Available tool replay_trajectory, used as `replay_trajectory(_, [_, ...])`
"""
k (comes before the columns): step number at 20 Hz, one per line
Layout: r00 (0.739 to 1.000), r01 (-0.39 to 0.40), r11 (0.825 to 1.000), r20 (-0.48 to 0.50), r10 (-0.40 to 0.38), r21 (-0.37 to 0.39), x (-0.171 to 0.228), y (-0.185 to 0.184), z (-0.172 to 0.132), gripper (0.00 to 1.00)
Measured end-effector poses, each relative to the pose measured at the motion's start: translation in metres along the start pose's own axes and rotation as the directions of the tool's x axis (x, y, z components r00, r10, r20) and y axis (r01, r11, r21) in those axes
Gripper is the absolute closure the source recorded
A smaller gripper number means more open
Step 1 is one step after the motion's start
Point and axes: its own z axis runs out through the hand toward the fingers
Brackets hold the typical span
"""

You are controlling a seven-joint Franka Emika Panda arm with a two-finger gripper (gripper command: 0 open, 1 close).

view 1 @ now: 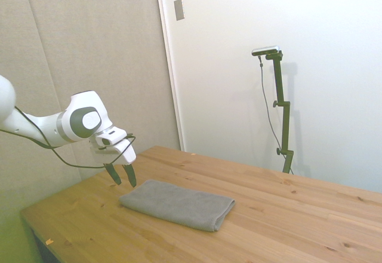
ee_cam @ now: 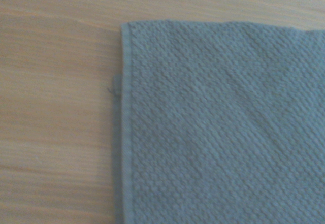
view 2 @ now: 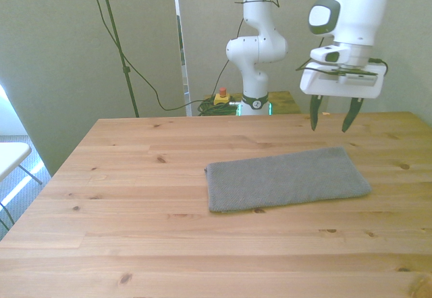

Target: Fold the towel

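Observation:
The gray towel [view 2: 287, 178] lies flat on the wooden table [view 2: 135, 196] as a long folded rectangle; the side view shows the towel [view 1: 178, 204] with a rounded fold at its right end. My gripper [view 2: 332, 121] hangs open and empty in the air, above and just behind the towel's end on the front view's right. In the side view the gripper [view 1: 122, 175] hovers over the towel's left end, clear of the cloth. Up close, the wrist view shows a corner of the towel [ee_cam: 223, 127], two layers slightly offset, on bare wood.
The table's far edge [view 2: 202, 119] runs just behind the gripper. Cables and a small yellow box with a red button [view 2: 221, 98] sit by the robot's base. A white table's corner [view 2: 10, 156] stands beyond the front view's left.

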Motion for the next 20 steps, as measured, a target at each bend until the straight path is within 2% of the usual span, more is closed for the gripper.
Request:
replay_trajectory(4, [0.999, 0.000, 0.997, -0.044, -0.003, -0.072, -0.010, -0.046, 0.024, 0.00])
replay_trajectory(9, [0.990, -0.011, 0.989, -0.142, -0.010, -0.148, -0.029, -0.079, 0.047, 0.00])
replay_trajectory(14, [0.976, -0.006, 0.977, -0.215, -0.041, -0.213, -0.043, -0.083, 0.058, 0.00])
replay_trajectory(20, [0.958, -0.002, 0.959, -0.277, -0.079, -0.282, -0.039, -0.072, 0.067, 0.00])
